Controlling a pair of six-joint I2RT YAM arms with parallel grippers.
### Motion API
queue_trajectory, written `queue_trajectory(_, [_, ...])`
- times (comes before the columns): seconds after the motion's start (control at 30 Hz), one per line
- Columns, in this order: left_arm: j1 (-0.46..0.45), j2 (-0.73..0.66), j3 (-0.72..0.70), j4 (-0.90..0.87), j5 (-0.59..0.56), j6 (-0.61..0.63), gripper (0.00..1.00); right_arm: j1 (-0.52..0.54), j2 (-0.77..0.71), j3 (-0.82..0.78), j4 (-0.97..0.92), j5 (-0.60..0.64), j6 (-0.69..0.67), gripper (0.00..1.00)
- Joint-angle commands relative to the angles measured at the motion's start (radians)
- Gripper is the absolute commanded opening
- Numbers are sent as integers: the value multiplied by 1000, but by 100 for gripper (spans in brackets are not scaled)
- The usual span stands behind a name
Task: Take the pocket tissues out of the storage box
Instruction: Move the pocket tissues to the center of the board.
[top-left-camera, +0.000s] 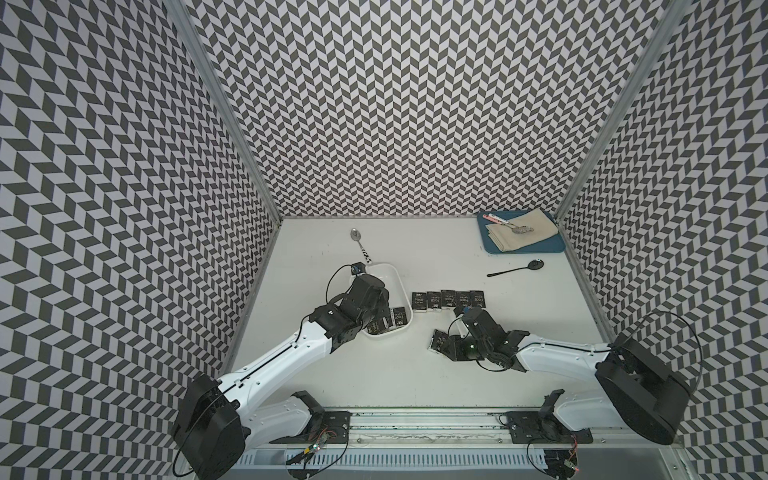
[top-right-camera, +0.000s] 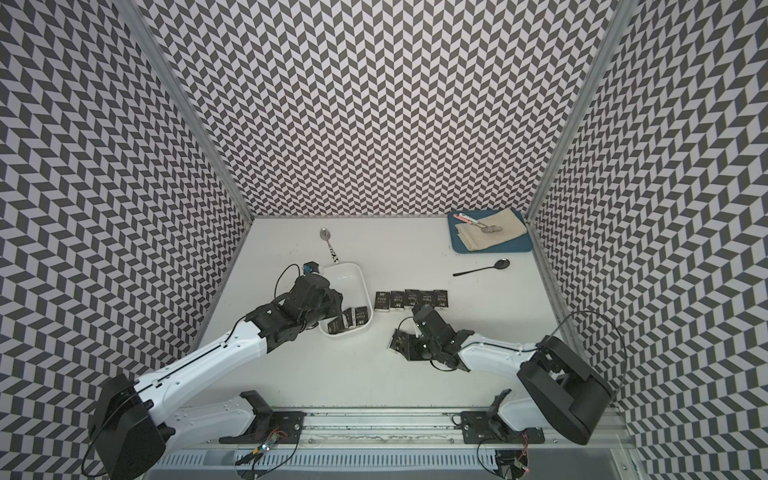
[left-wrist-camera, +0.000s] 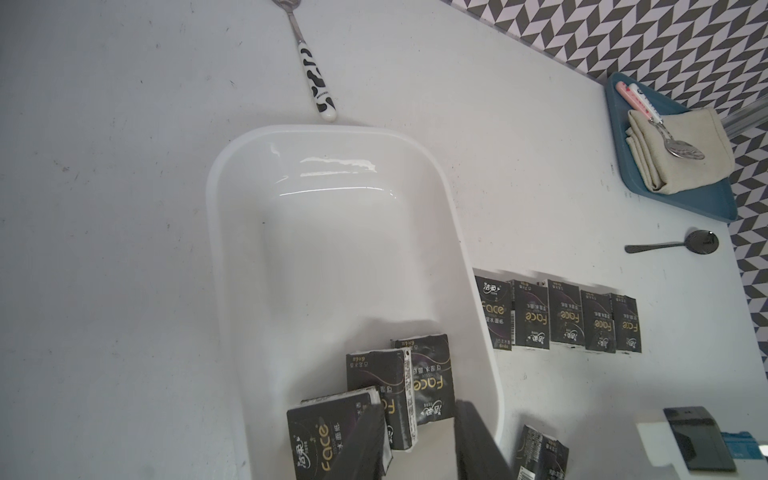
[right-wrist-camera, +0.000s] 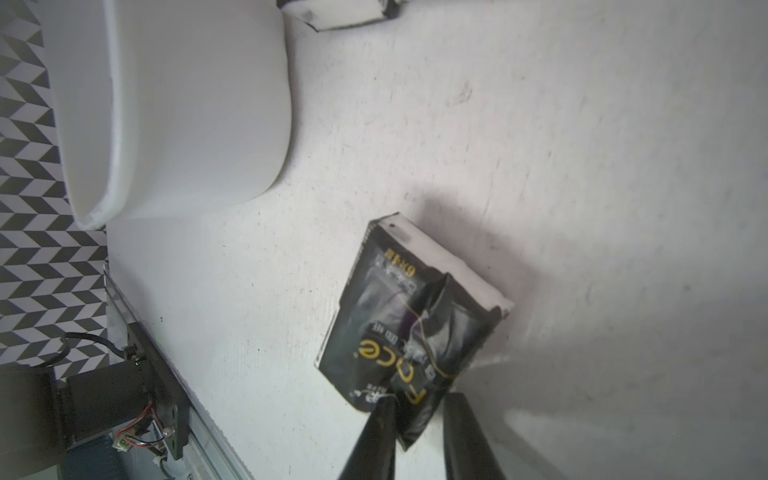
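The white storage box (left-wrist-camera: 316, 129) lies left of the table's middle, seen in both top views (top-left-camera: 401, 286). Three black pocket tissue packets (left-wrist-camera: 428, 374) lie overlapping at its near end. My left gripper (left-wrist-camera: 419, 440) is above that end, part open; one finger (left-wrist-camera: 365, 440) hangs over the nearest packet (left-wrist-camera: 328, 436). Several more packets (top-left-camera: 449, 300) lie in a row on the table right of the box. Nearer the front, my right gripper (right-wrist-camera: 419, 428) is part open around the corner of a creased, tilted packet (right-wrist-camera: 386, 316), which also shows in a top view (top-left-camera: 438, 340).
A cow-patterned spoon (top-left-camera: 361, 245) lies just behind the box. A black spoon (top-left-camera: 517, 268) lies toward the right wall. At the back right, a blue tray (top-left-camera: 552, 248) holds a beige cloth and cutlery. Patterned walls close in three sides.
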Motion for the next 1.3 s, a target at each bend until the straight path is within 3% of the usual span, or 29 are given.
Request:
queue_trajectory(0.0, [9,-13,-3,-4,2,11,33,5,30,31,9,35,-31,21])
queue_trajectory(0.23, [12,5,11,-1,7,15,33,5,45,98,-76,82,-90,18])
queue_trajectory(0.5, [12,17,22,2,11,15,33,3,-29,135,-123,103,-97,30])
queue_trajectory(0.6, [12,21,25,2,13,15,33,4,-12,144,-114,103,-97,30])
queue_trajectory(0.67, [12,18,23,1,12,16,33,5,9,144,-90,86,-100,38])
queue_trajectory(0.8, [12,19,26,0,11,18,33,4,50,139,-45,74,-88,40])
queue_trajectory(1.13, [13,26,31,8,22,23,33,3,126,120,21,59,-70,40])
queue_trajectory(1.27, [13,21,34,11,25,23,33,3,143,122,21,57,-81,33])
